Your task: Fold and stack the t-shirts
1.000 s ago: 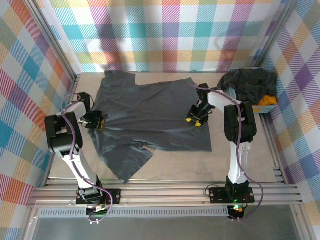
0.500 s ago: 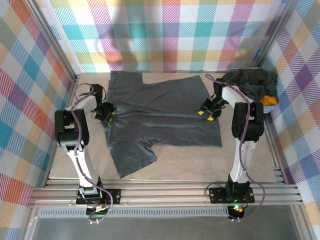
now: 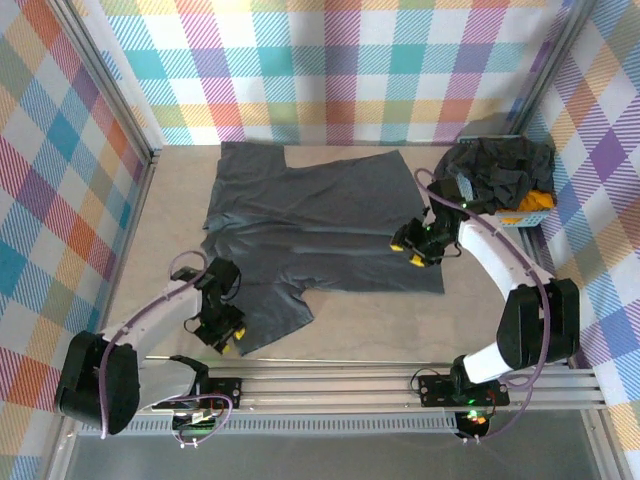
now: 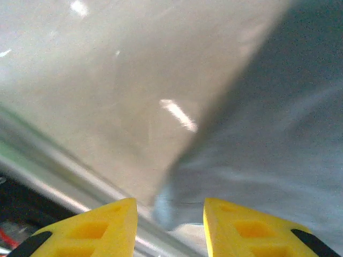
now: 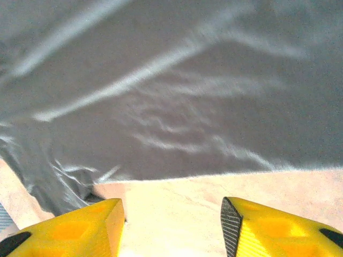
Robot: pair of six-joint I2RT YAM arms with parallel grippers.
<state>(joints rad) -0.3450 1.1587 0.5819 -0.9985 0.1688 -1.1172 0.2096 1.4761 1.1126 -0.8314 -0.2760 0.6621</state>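
shirt (image 3: 310, 220) spread flat on surface (image 3: 400, 325), centre to far side | left jaws apart, low at corner of near-left sleeve (image 3: 270, 315) | right jaws apart above shirt, near its right edge | other shirts (image 3: 500, 170) heaped far right

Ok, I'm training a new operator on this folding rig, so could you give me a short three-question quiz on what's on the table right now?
1. True or false: the dark grey t-shirt on the table is already folded in half.
2. Where is the pile of other shirts? A) in the light blue basket at the far right corner B) on the near rail C) under the left arm
3. Fill in: the left gripper is at the t-shirt's near sleeve, its jaws ____.
Key: 1 false, it lies spread flat. 2 A. 3 open.
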